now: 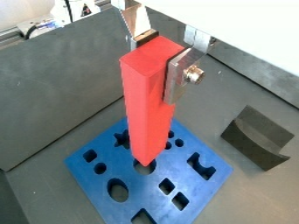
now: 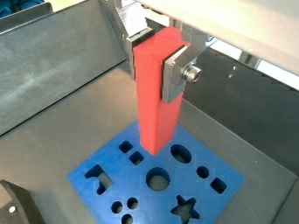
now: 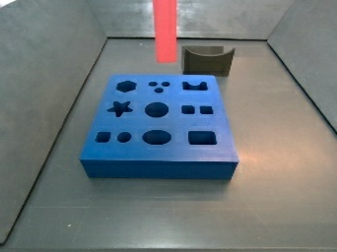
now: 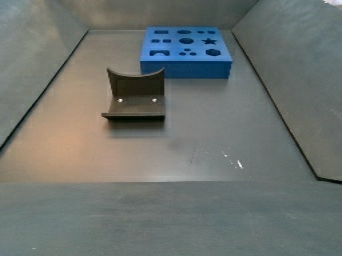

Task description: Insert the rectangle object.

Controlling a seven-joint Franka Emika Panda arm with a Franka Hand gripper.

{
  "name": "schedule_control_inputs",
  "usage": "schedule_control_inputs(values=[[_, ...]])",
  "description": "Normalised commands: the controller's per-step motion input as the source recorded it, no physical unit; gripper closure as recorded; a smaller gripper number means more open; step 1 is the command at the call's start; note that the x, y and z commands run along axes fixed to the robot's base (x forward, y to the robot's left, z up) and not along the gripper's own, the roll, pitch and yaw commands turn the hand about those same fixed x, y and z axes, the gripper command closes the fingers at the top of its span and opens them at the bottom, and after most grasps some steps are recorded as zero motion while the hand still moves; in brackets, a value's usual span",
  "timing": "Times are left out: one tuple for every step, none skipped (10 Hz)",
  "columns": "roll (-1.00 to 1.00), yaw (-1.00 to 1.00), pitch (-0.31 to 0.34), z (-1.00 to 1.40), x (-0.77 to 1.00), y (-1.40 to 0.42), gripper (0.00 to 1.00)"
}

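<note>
My gripper [image 1: 158, 59] is shut on the upper end of the rectangle object [image 1: 146, 105], a long red-pink bar that hangs upright between the silver fingers [image 1: 181, 74]. Both wrist views show the grip; it also shows in a wrist view [image 2: 156, 57]. The bar [image 2: 158, 105] hangs over the blue block [image 2: 187, 179] with shaped holes, its lower end above the block's top. In a side view the bar [image 3: 166, 30] ends clear above the block's far edge [image 3: 158, 167], and the gripper is out of frame there. The block lies flat on the floor [image 4: 187, 68].
A dark grey curved holder [image 3: 207, 59] stands on the floor just behind the block; it also shows in a side view [image 4: 134, 95] and in both wrist views [image 1: 257, 136]. Grey walls [image 3: 53, 89] enclose the floor on all sides.
</note>
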Motion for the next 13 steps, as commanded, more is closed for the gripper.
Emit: schedule_control_inputs(values=[[0.01,-0.37,0.000,-0.10,-0.07,-0.01,1.00],[0.00,-0.89,0.000,0.00,0.07,-0.23,1.00],[0.00,-0.95,0.000,0.00,0.02,-0.21,1.00],[0.00,-0.77,0.000,-0.04,0.24,-0.23,1.00],[0.01,-0.61,0.000,-0.09,0.42,-0.26,1.00],[0.03,-0.54,0.000,-0.12,0.50,-0.27,1.00],[0.04,-0.55,0.000,-0.15,0.49,-0.27,1.00],[0.05,-0.55,0.000,-0.17,0.49,-0.25,1.00],[0.07,-0.60,0.000,-0.20,0.43,-0.23,1.00],[0.08,-0.63,0.000,-0.21,0.39,-0.22,1.00],[0.08,-0.82,0.000,-0.25,0.19,-0.16,1.00],[0.07,-0.84,0.000,-0.23,0.17,-0.16,1.00],[0.05,-0.92,0.000,-0.19,0.08,-0.15,1.00]])
